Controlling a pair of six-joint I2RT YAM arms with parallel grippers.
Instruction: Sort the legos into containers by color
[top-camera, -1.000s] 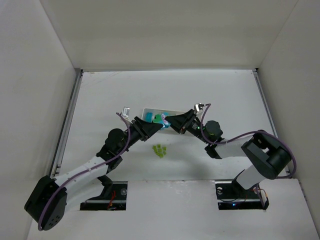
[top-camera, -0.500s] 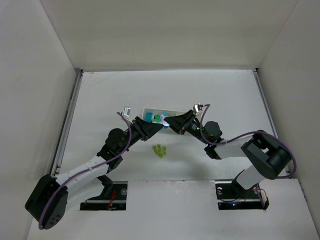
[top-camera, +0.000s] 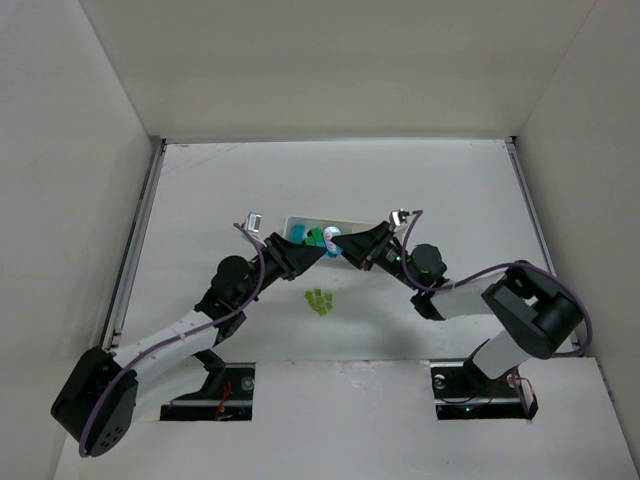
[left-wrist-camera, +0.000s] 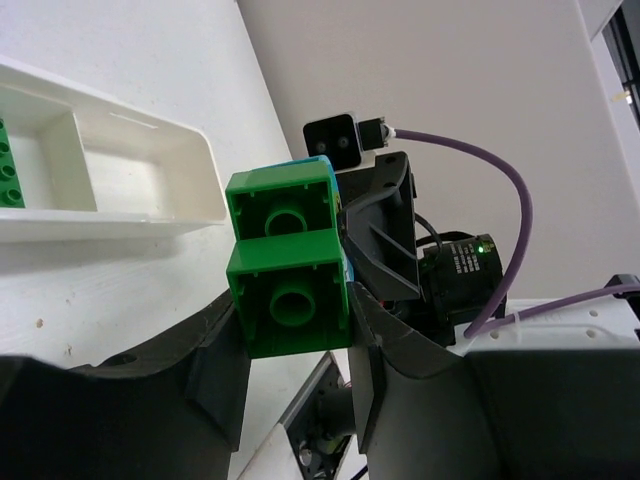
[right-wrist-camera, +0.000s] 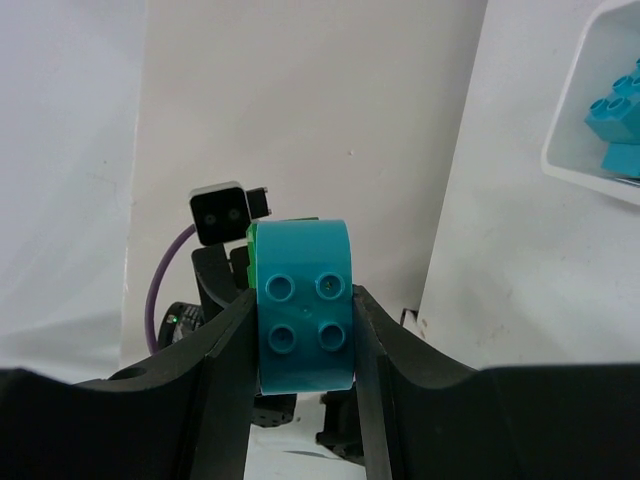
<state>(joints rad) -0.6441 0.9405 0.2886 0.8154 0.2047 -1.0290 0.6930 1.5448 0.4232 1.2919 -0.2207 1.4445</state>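
Finding: left gripper (left-wrist-camera: 292, 345) clamps the green brick (left-wrist-camera: 288, 250); right gripper (right-wrist-camera: 304, 350) clamps the attached blue brick (right-wrist-camera: 303, 300). Recommend a straight, firm pull apart over the tray (left-wrist-camera: 150, 215).

Bright, even, soft-shadowed, sharp

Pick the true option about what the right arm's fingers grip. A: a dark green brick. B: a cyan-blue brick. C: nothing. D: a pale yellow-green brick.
B: the right wrist view shows a cyan-blue brick clamped between the right arm's fingers, while the green brick sits in the left arm's fingers.
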